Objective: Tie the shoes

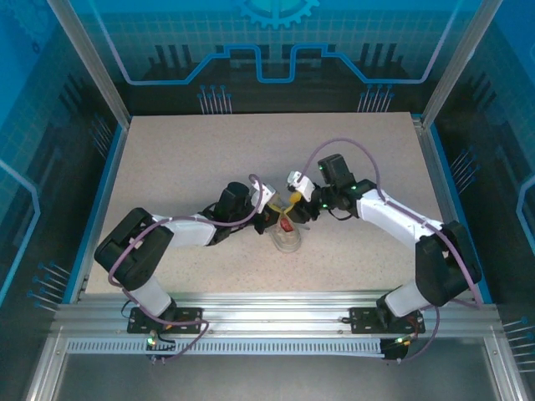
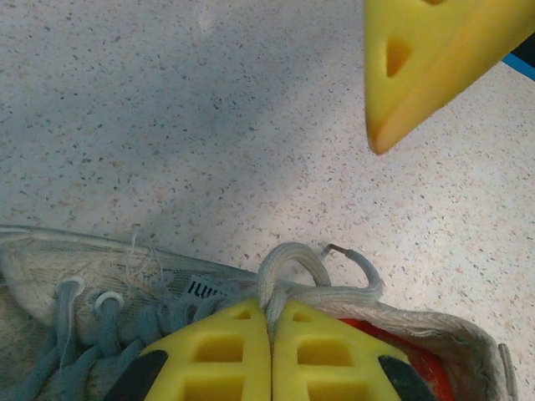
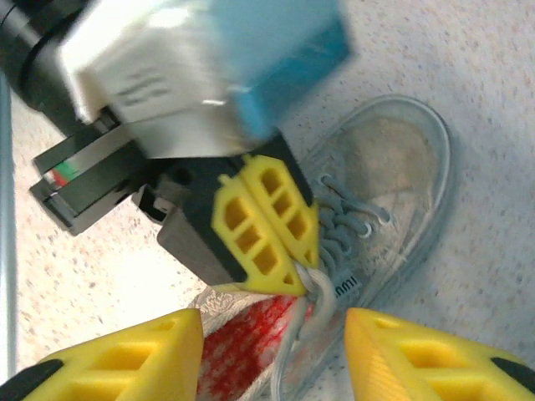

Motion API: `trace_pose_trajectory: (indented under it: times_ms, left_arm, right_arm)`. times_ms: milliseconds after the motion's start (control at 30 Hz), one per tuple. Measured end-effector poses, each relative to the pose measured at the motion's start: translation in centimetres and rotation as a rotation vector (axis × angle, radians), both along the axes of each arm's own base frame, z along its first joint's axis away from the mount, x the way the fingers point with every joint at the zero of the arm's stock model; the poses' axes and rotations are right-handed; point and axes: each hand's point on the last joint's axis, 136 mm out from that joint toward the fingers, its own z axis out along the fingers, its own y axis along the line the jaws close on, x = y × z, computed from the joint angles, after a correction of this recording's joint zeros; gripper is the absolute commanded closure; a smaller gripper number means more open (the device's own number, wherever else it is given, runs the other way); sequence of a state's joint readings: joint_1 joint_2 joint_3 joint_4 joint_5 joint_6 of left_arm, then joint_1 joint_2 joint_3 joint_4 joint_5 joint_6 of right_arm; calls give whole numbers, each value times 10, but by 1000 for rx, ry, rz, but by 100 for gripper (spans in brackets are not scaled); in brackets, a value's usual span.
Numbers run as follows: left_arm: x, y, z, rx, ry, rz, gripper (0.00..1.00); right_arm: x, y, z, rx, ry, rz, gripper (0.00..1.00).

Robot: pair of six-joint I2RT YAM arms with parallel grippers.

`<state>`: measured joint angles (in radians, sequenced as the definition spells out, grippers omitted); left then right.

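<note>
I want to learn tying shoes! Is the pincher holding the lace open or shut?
Shut: the left gripper has its yellow fingers pressed together, pinching the lace over the sneaker.

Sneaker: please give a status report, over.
Left gripper jaws shut on lace. Right gripper jaws open over sneaker. No bow yet.

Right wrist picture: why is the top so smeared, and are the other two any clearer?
Right wrist view: the housing of the left gripper sits close to the lens, out of focus; the sneaker is sharper. Left wrist view: laces crisp, soft shadow on the table. Top view: sharp, evenly lit, blue-tinted walls.
</note>
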<state>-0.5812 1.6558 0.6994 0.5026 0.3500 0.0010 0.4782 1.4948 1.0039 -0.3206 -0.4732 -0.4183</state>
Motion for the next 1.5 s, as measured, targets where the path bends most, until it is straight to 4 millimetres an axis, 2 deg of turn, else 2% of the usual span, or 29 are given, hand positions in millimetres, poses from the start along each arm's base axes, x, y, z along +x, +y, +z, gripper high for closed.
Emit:
trace_pose_trajectory:
  times_ms: [200,300,600,800,933,1233,1500]
  left_arm:
    - [-3,-1,-1,-3,23,-16,100]
    - [-2,-1,0,-6,25,-18,100]
    - [-1,2,0,-13,33,-20,100]
    - [0,4,-1,-16,54,-7,100]
    - [-1,4,-1,-20,57,-13,100]
    - [-3,3,-1,-25,66,-16,100]
    - [-4,5,-2,-31,88,-18,100]
  right_arm:
    - [2,-4,-31,-101,-13,65,50]
    - [2,-5,-41,-122,-5,83,50]
    - [5,0,-44,-114,25,118,59]
    - [9,4,-44,-106,45,128,73]
    - [11,5,-43,-105,53,131,77]
    - [9,6,-43,-104,81,141,65]
    - [13,8,-46,-121,102,154,67]
